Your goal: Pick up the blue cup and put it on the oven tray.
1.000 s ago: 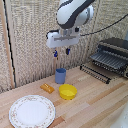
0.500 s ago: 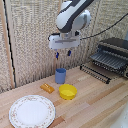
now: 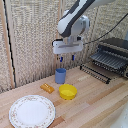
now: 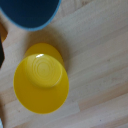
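Observation:
The blue cup stands upright on the wooden table, just behind the yellow bowl. My gripper hangs a short way above it, slightly toward the exterior view's right, fingers apart and empty. In the wrist view the blue cup shows only as a rim at the picture's edge, with the yellow bowl filling the middle. The oven tray is a dark wire rack pulled out from the toaster oven at the exterior view's right.
A yellow bowl sits in front of the cup. An orange item lies beside it, toward the exterior view's left. A round white patterned plate rests at the front left. The toaster oven stands at the right.
The gripper has come down a little toward the blue cup. The cup, bowl and plate have not moved.

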### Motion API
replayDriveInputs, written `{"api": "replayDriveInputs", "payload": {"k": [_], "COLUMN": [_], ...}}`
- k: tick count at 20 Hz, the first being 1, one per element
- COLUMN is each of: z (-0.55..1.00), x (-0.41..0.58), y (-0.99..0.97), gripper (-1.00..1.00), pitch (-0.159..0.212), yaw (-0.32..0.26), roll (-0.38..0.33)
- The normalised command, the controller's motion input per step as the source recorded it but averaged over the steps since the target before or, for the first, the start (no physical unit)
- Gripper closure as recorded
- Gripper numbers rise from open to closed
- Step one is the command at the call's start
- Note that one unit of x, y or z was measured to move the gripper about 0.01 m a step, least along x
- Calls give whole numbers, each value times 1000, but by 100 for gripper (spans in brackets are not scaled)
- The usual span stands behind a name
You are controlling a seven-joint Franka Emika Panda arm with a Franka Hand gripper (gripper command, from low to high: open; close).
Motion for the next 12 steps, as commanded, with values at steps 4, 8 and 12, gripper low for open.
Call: {"api": "replayDriveInputs", "payload": {"k": [4,8,12], "z": [-269,-326,-349], "x": [377,263,81], "y": [-176,-208,-134], "gripper": [-100,-100,-100], "pitch": [54,98,96], "yaw": [0,0,1], "roll": [1,7,5]}}
